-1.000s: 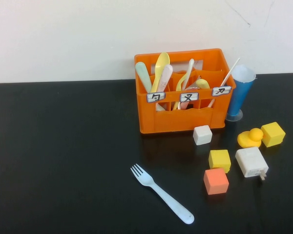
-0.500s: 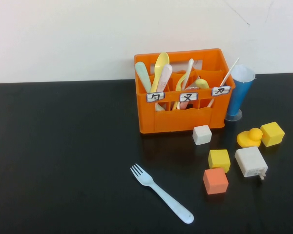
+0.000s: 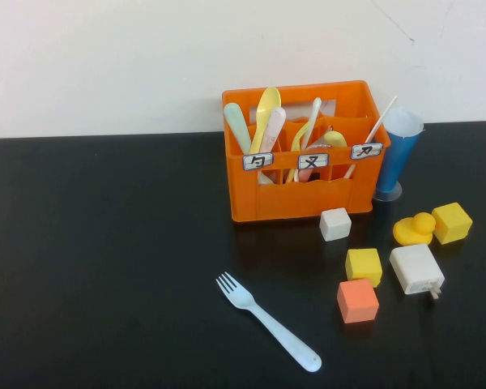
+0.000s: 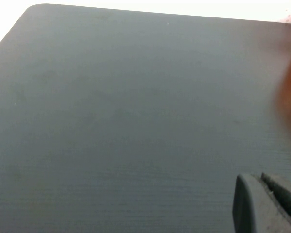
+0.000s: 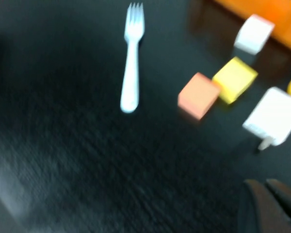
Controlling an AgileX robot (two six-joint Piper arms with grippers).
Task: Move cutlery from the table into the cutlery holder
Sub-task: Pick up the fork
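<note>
Both jaws cropped, state unclear: left gripper (image 4: 266,204), right gripper (image 5: 269,206) above table (image 3: 105,259).

1. A blue cone-shaped cup (image 3: 398,162) with a pale rim stands at the table's back edge, just right of the orange cutlery holder.
2. A yellow rubber duck (image 3: 415,229) sits in front of that cup, touching or just beside a yellow cube (image 3: 452,223) on its right.
3. A white cube (image 3: 335,224) rests further left.
4. A second yellow cube (image 3: 364,266) lies nearer the camera, with an orange cube (image 3: 358,301) just in front of it.
5. A white charger plug (image 3: 417,270), prongs pointing toward the near right, lies right of those two cubes.
6. Behind everything rises a plain white wall (image 3: 146,65).
</note>
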